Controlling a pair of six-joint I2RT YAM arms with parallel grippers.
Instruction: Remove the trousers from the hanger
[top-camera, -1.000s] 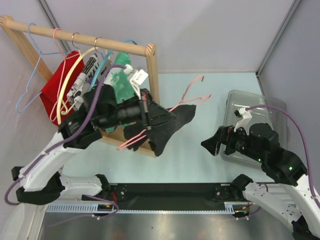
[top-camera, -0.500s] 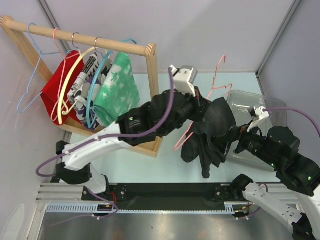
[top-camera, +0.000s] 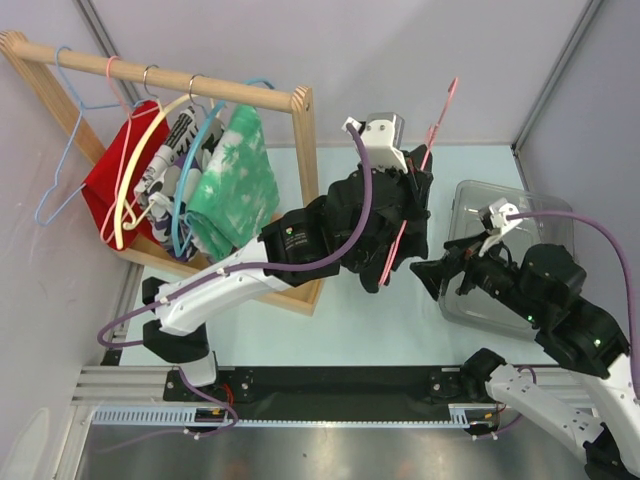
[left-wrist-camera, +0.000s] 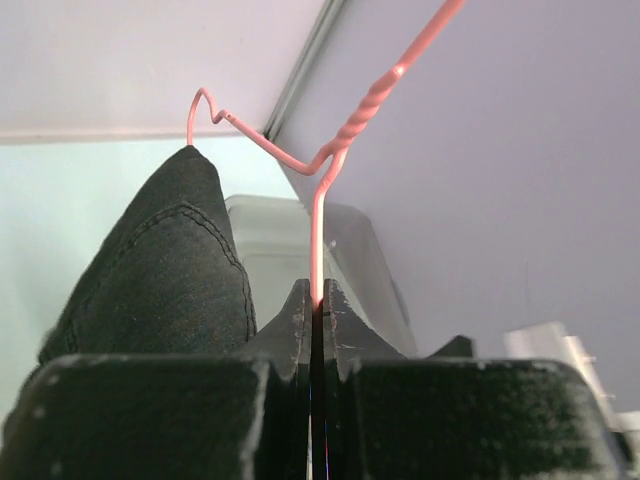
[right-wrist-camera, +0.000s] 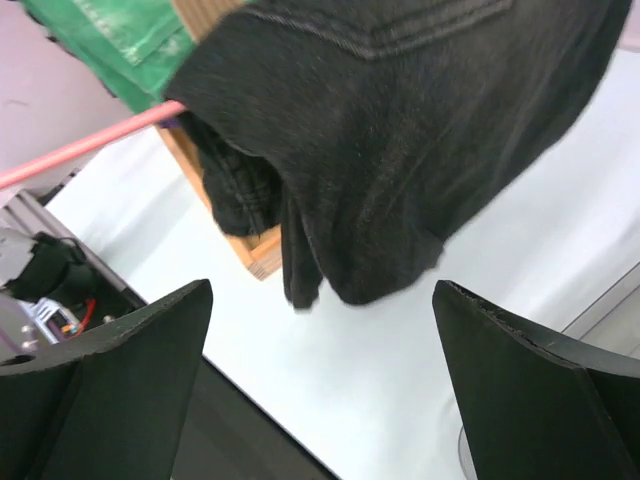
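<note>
**Item 1. My left claw (left-wrist-camera: 318, 296).** Shut tight on one wire shoulder of the pink hanger (left-wrist-camera: 320, 225), with only the wire between the jaws. The hanger's hook runs off the top of the left wrist view. From above, its tip shows against the back wall.

**Item 2. Trousers (right-wrist-camera: 400, 130), black.** Draped on that hanger and held in the air over the middle of the surface (top-camera: 370, 320), nearer its far edge. They hang between the right post of the wooden rack (top-camera: 303, 130) and the clear bin (top-camera: 520, 205). From above, my left arm covers most of them, and I cannot make out how they sit on the hanger's lower bar. The right wrist view cuts off their top; a folded end hangs lowest.

**Item 3. My right claw (right-wrist-camera: 322, 300).** Spread wide and holding nothing, facing the hanging cloth. As far as I can tell it does not touch the cloth. From above, its fingers are dark on dark and hard to separate.

**Item 4. Bin.** At the right edge of the surface, part of it hidden behind my right arm.

**Item 5. Rack.** At the far left corner, carrying a green patterned garment (top-camera: 235, 180), a red garment (top-camera: 105, 190) and several hangers. The pieces between them overlap too much to tell apart.
</note>
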